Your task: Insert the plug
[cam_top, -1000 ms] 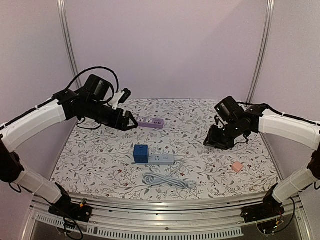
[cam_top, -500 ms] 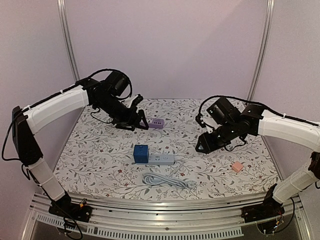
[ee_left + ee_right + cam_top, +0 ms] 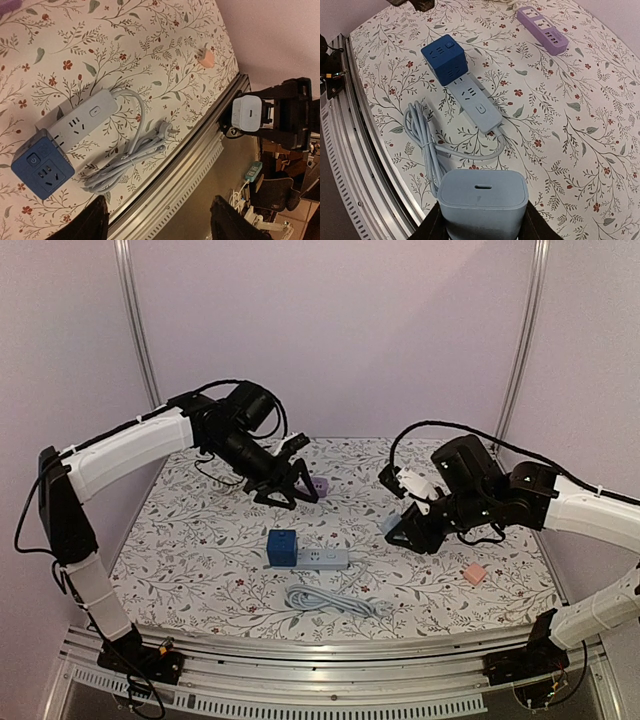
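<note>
Floral table [image 3: 560, 125], pale-blue plug [image 3: 482, 202] tight between right fingers [image 3: 534, 226], power strip [image 3: 477, 102] beyond; left fingers [image 3: 85, 227] apart.

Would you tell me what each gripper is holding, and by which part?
The right gripper grips the pale blue plug by its two opposite sides; the left gripper is open, holding nothing.

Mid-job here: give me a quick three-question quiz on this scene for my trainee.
1. True or false: the right gripper holds the charger.
2. Fill in: the cable lies ___ (coiled/straight).
3. Which touches the cube? A) cable B) grey strip
Key: 1 true; 2 coiled; 3 B.
</note>
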